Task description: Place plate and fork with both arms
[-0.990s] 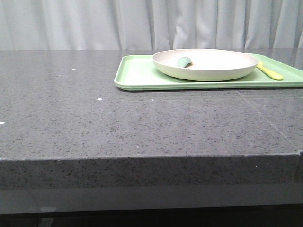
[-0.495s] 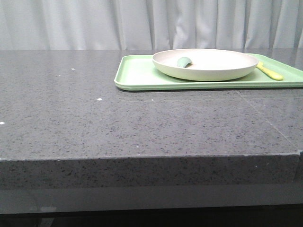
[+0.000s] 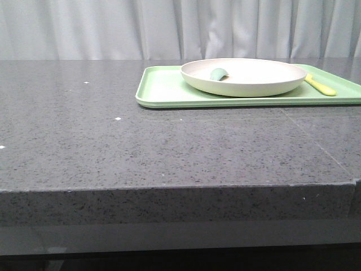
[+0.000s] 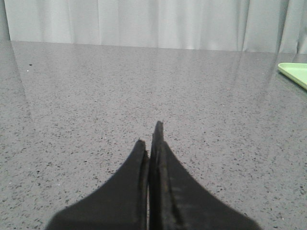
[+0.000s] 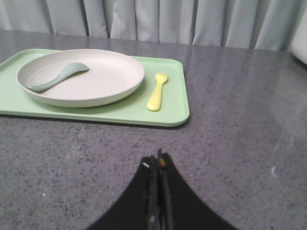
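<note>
The cream plate [image 3: 243, 77] [image 5: 96, 81] rests on a light-green tray [image 3: 163, 90] [image 5: 172, 96] at the back right of the table. A grey-green spoon [image 3: 218, 73] [image 5: 57, 77] lies inside the plate. The pale-yellow fork [image 3: 320, 85] [image 5: 157, 92] lies on the tray just to the right of the plate. My right gripper [image 5: 157, 160] is shut and empty, low over the bare table short of the tray. My left gripper [image 4: 149, 136] is shut and empty over bare table, with the tray's corner [image 4: 293, 73] far off to its side. Neither arm shows in the front view.
The grey speckled stone table [image 3: 169, 147] ends in a thick front edge [image 3: 169, 203]. A grey curtain [image 3: 169, 28] hangs behind it. A white object's edge [image 5: 301, 33] shows at the far side of the right wrist view.
</note>
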`<state>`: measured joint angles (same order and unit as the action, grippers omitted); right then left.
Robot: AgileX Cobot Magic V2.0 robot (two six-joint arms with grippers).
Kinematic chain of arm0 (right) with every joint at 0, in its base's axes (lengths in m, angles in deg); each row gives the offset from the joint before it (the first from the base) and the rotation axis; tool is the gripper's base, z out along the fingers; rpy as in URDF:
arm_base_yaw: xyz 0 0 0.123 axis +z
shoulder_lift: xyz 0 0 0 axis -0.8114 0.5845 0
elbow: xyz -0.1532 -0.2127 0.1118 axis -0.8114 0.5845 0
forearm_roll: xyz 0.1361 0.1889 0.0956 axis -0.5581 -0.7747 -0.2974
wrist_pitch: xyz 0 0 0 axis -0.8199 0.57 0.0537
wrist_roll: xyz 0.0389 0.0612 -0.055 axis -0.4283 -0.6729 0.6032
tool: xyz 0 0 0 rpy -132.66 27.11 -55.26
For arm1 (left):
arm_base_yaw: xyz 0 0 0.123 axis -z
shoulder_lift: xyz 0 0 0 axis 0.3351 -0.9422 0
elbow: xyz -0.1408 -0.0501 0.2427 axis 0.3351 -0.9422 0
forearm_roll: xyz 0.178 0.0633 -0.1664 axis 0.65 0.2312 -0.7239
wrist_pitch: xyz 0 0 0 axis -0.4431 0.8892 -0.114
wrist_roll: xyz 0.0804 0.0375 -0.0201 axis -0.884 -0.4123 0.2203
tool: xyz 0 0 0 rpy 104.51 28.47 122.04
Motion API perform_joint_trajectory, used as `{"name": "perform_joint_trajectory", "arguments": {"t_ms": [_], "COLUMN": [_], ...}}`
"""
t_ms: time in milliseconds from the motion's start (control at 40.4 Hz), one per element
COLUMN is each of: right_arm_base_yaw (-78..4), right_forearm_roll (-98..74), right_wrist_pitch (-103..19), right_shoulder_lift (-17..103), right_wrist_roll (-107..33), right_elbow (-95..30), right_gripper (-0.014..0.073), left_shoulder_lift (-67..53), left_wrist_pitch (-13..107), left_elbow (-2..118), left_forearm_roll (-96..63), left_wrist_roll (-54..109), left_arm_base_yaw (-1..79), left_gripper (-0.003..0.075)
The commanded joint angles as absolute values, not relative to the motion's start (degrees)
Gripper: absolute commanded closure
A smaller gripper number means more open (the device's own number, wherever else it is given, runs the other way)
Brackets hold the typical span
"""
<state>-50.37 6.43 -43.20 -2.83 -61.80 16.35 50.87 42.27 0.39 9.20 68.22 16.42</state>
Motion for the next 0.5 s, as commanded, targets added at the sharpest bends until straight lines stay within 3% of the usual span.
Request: {"name": "perform_joint_trajectory", "arguments": {"t_ms": [0, 470], "right_arm_base_yaw": [-50.52, -51.14], "right_forearm_roll": [4.69, 1.08], "right_wrist_pitch": [-51.14, -46.99], "right_shoulder_lift": [-5.65, -17.05], "right_wrist_roll": [-60.09, -59.63], "right_elbow": [18.72, 29.02], "right_gripper": [0.0662, 0.0662], "left_shoulder_lift": [51.99, 51.99], "left_wrist_pitch": [37.54, 37.54], "left_elbow": [0.32, 0.32], "left_forearm_roll": [8.76, 8.76], "left_wrist_roll": [68.41, 68.41], "left_arm_base_yaw": [16.36, 16.36], "left_gripper": [0.0738, 0.0738]}}
